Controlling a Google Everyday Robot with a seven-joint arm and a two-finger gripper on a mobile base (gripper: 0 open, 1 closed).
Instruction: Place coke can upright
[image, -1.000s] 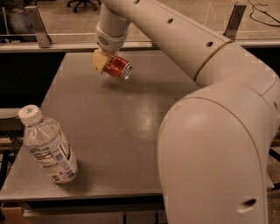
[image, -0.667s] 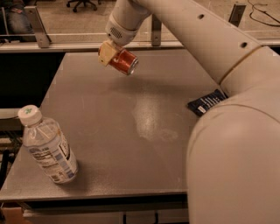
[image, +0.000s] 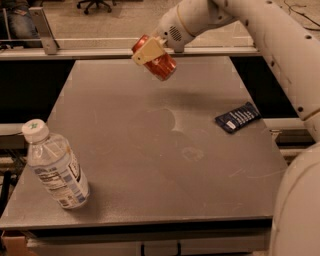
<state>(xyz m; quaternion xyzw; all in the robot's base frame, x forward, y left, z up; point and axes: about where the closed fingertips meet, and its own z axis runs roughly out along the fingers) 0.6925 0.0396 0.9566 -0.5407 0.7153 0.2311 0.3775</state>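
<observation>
Gripper (image: 152, 55): seen at the upper middle of the camera view, held in the air over the far part of the table, at the end of the white arm (image: 260, 25) that reaches in from the upper right.
Jaws: closed around the coke can; one tan finger pad (image: 147, 50) is seen pressed flat against the can's side, while the other finger is hidden behind the can.
Coke can (image: 165, 68): gripped clear of the table surface and tilted, with one end raised toward the upper left and the other lowered toward the right; it is not upright.
Table (image: 150, 150): a grey top with faint pale smudges near its middle.
Water bottle (image: 56, 171): a clear plastic bottle with a white cap is stood at the near left corner of the table, leaning slightly, well apart from the can.
Dark blue packet (image: 238, 117): laid flat near the right edge of the table, apart from both the can and the bottle.
Robot body (image: 297, 210): a rounded white part is seen filling the lower right corner.
Rail (image: 90, 51): a pale bar is seen running along behind the table's far edge.
</observation>
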